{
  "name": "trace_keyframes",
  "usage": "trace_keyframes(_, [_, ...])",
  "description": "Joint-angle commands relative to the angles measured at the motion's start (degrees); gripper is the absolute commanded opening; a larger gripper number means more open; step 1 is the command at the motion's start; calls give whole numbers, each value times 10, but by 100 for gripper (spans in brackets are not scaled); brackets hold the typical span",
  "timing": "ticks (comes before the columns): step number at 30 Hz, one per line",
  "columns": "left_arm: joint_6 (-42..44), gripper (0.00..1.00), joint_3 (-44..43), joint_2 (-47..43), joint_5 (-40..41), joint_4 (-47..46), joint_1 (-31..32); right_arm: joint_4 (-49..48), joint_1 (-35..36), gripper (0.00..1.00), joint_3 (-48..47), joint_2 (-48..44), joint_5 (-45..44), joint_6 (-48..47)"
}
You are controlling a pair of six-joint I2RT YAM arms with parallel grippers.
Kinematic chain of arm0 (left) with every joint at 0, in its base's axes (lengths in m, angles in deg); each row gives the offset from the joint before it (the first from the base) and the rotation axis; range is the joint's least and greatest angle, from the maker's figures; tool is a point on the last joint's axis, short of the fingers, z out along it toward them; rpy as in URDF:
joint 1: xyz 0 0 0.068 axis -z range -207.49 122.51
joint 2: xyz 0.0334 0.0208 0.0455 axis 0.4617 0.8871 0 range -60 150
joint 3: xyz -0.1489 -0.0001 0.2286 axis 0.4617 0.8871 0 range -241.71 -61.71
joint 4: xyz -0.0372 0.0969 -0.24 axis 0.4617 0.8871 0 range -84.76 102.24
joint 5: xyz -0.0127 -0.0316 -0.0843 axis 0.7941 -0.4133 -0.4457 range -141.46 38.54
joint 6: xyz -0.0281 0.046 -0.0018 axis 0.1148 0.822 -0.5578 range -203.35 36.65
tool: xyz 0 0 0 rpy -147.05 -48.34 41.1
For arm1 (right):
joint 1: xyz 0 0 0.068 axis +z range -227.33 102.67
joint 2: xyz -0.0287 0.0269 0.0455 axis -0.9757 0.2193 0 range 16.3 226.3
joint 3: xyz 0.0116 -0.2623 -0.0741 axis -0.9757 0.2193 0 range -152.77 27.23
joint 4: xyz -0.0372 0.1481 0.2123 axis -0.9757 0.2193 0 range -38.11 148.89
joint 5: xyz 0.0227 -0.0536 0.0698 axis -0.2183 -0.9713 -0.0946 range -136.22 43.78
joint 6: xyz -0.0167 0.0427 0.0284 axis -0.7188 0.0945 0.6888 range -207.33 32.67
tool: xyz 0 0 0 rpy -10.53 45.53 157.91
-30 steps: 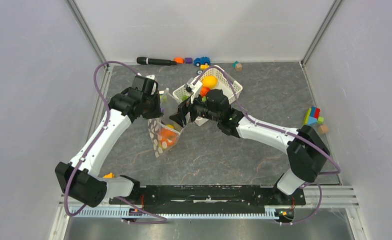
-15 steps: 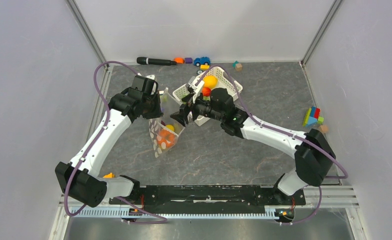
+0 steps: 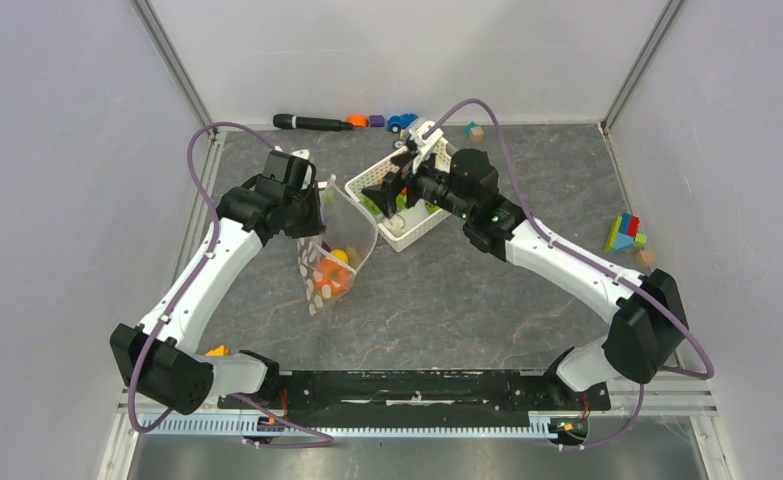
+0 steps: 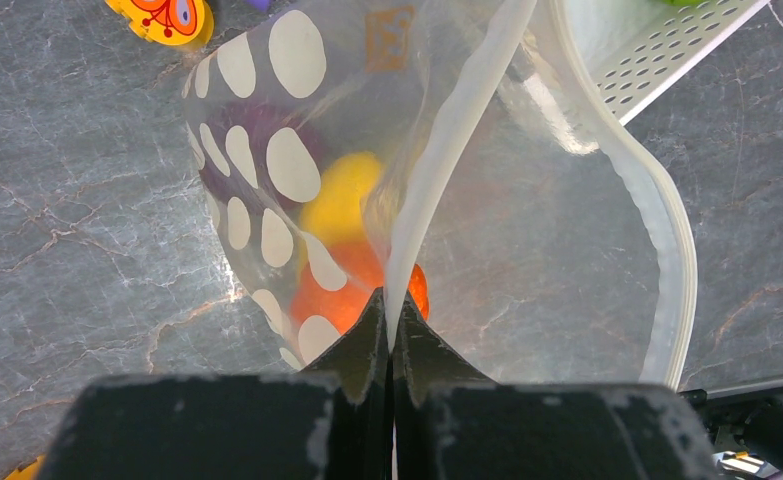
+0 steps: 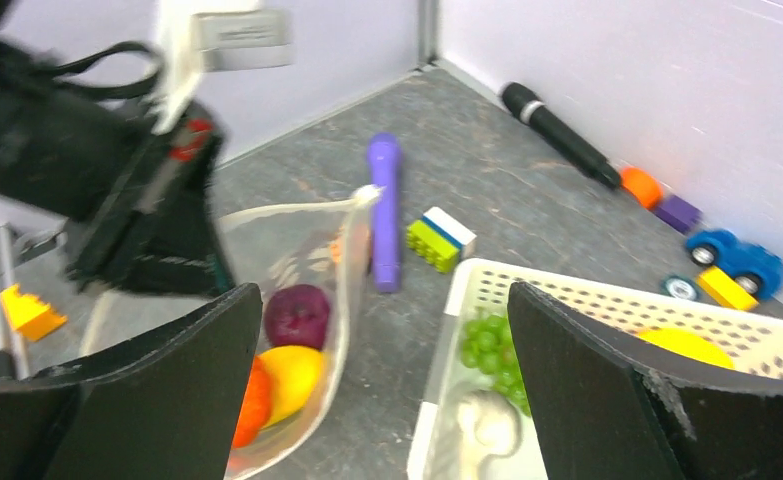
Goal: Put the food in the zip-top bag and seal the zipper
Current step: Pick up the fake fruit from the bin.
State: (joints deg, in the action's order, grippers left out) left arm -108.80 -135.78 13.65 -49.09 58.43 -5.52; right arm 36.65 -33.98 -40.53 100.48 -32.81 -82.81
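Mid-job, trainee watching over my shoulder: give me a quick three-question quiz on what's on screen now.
1. True or false: the left pincer is shut on the zip-top bag at its rim.
2. Where are the green grapes? A in the bag; B in the white basket; C in the left pincer.
3. Fill in: the right pincer is ___.
Key: 1 true; 2 B; 3 open.

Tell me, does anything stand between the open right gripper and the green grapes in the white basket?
Nothing visible does. The right gripper hovers open above the white basket, and the green grapes lie uncovered in its corner, with only a pale piece beside them.
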Motion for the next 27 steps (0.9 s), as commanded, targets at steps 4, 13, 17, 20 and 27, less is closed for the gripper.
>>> trace_keyframes(4, [17, 2, -2, -15, -13, -16, 0, 123, -70, 98, -109, 78, -64, 36])
trace_keyframes(13, [20, 2, -2, -14, -10, -16, 0, 374, -89, 98, -320, 259, -264, 17])
trace_keyframes(17, [21, 2, -2, -13, -9, -16, 0, 394, -103, 98, -349, 311, -277, 19])
trace_keyframes(20, [21, 2, -2, -14, -8, -16, -1, 401, -112, 98, -358, 335, -278, 22])
trace_keyframes(27, [22, 2, -1, -12, -8, -16, -1, 431, -128, 98, -370, 378, -294, 15])
